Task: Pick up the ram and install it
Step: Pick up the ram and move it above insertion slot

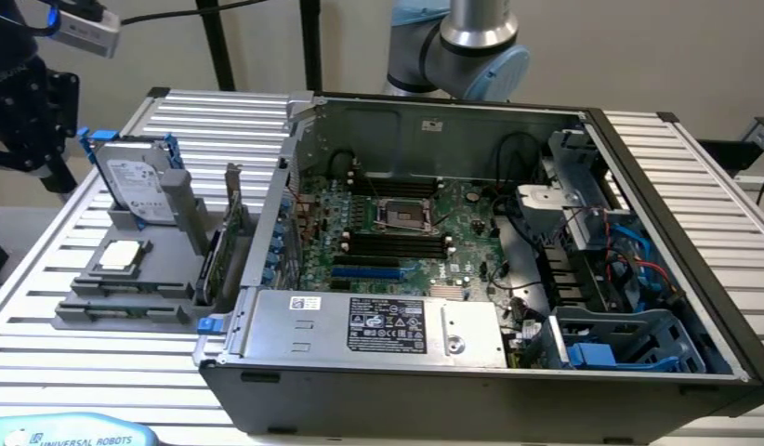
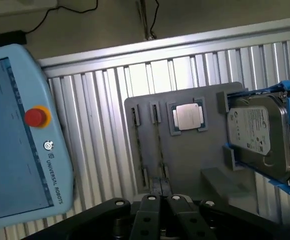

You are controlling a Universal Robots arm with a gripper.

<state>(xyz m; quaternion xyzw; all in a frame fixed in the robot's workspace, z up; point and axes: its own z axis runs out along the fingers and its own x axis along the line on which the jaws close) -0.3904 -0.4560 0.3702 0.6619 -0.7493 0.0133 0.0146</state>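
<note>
Two ram sticks lie edge-up in narrow grooves of the grey holder (image 2: pixel 204 150): one ram (image 2: pixel 159 145) nearer the processor, the other ram (image 2: pixel 137 142) beside it. In the exterior view the ram (image 1: pixel 119 303) sits at the holder's front. My gripper (image 2: pixel 160 186) hangs well above the holder, in line with the nearer stick, its black fingers together and empty. In the exterior view the gripper (image 1: pixel 29 139) is high at the far left, outside the computer case (image 1: pixel 481 381). Black memory slots (image 1: pixel 388 243) run across the motherboard below the processor socket.
The holder also carries a silver processor chip (image 2: pixel 188 117), a hard drive (image 2: pixel 257 132) in a blue frame and an upright expansion card (image 1: pixel 221 246). A blue teach pendant (image 2: pixel 15 140) lies on the slatted table beside the holder. Cables and a drive cage crowd the case's right side.
</note>
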